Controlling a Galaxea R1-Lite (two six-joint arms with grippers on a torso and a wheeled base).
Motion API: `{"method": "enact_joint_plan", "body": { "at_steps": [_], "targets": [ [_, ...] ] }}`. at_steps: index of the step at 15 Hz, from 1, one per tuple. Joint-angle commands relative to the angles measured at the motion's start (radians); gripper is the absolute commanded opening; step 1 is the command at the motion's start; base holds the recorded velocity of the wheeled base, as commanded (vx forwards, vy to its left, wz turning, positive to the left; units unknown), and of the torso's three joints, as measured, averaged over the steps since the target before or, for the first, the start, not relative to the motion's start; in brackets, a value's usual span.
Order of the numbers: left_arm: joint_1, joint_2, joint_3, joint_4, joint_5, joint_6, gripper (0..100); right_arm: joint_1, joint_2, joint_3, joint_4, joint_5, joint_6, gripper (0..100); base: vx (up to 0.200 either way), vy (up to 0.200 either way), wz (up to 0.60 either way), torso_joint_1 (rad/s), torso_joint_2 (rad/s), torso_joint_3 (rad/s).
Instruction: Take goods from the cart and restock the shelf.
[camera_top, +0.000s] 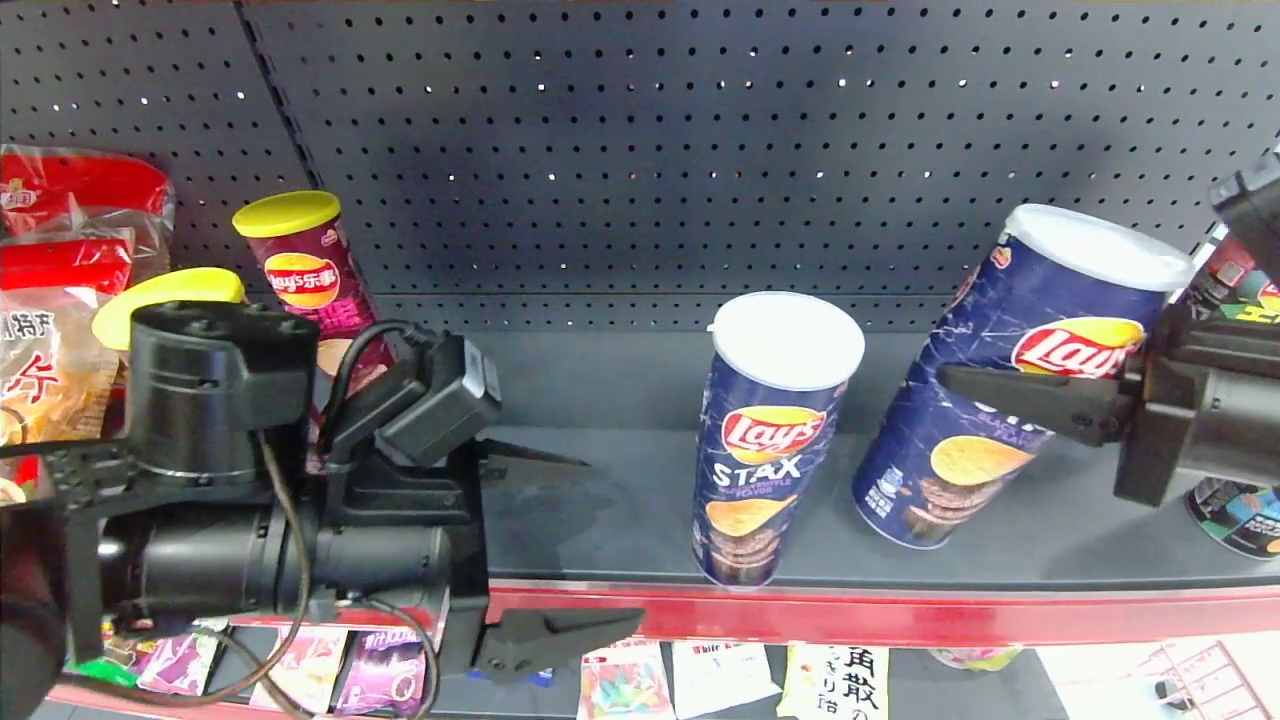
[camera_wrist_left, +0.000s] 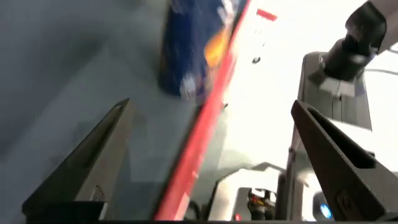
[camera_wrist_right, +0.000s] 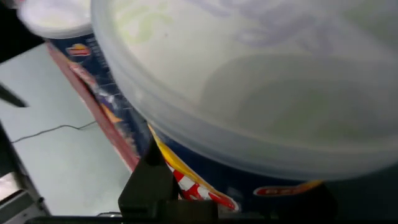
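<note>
The right gripper (camera_top: 1010, 398) is clamped on the tilted blue chip can (camera_top: 1000, 380). It holds the can around the middle, with one dark finger lying across the front. The can leans over with its white lid up toward the right. Its bottom is down by the shelf (camera_top: 620, 500), but I cannot tell if it touches. In the right wrist view the white lid (camera_wrist_right: 261, 81) is very close.

Near it, toward the left, the standing blue chip can (camera_top: 770, 440) is upright close to the red front edge. The left gripper (camera_top: 560, 545) hangs low at the left with its fingers wide apart and nothing in them. Behind it are a purple chip can (camera_top: 310, 275) with a yellow lid and some red snack bags (camera_top: 70, 220).

I think the can is light and stiff, like a cardboard tube. Its side looks smooth, so it could slip or turn. The chips inside break easily, and the lid could pop off. The middle of the tube is the best place to hold it. It needs to be stood up straight before it is let go.
</note>
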Motion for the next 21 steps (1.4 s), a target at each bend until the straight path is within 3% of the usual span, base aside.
{"method": "enact_joint_plan", "body": {
  "at_steps": [1, 5, 9, 12, 15, 21],
  "targets": [
    [0.006, -0.125, 0.098, 0.001, 0.015, -0.002, 100, -0.027, 0.107, -0.046, -0.014, 0.006, -0.050, 0, 0.000, 0.000, 0.00, 0.000, 0.00, 0.000],
    [0.006, -0.292, 0.198, 0.060, 0.049, -0.020, 100, -0.022, 0.227, -0.115, -0.112, 0.024, -0.075, 0, 0.000, 0.000, 0.00, 0.000, 0.00, 0.000],
    [0.006, -0.570, 0.221, 0.382, 0.115, -0.026, 100, 0.012, 0.329, -0.215, -0.116, 0.029, -0.081, 0, 0.000, 0.000, 0.00, 0.000, 0.00, 0.000],
    [0.006, -0.694, 0.224, 0.488, 0.166, -0.059, 100, 0.024, 0.386, -0.276, -0.115, 0.035, -0.084, 0, 0.000, 0.000, 0.00, 0.000, 0.00, 0.000],
    [0.007, -0.749, 0.228, 0.500, 0.216, -0.097, 100, 0.024, 0.432, -0.322, -0.115, 0.064, -0.107, 0, 0.000, 0.000, 0.00, 0.000, 0.00, 0.000],
    [0.007, -0.785, 0.254, 0.498, 0.244, -0.098, 100, 0.053, 0.466, -0.353, -0.115, 0.061, -0.105, 0, 0.000, 0.000, 0.00, 0.000, 0.00, 0.000]
  ]
}}
